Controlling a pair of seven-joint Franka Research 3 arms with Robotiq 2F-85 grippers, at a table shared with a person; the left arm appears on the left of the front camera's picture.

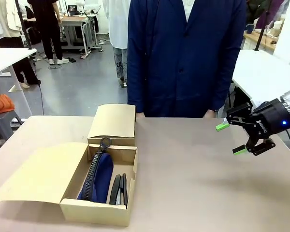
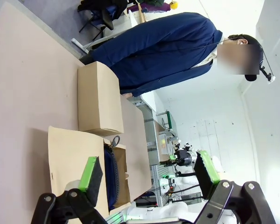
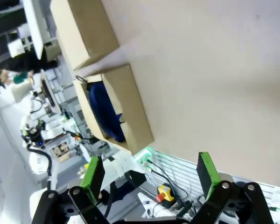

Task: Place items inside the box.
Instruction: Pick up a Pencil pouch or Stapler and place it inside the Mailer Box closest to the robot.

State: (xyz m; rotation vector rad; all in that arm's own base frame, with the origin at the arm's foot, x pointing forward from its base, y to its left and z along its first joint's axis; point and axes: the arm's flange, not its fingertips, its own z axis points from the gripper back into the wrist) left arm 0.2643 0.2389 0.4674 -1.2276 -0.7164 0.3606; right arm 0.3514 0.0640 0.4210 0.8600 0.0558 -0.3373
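With the navy pouch (image 1: 97,177) and 1 black stapler (image 1: 119,189) already lying inside the open box (image 1: 100,211) on the desk (image 1: 198,183), the task looks nearly done, both the right claw (image 1: 231,138) and the left claw (image 2: 149,175) being spread wide and empty.

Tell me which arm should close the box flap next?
Probably left. The open box and its flap lie on the robot's left; the left gripper hovers open some way from them. The right gripper, also open, hangs far off to the right.
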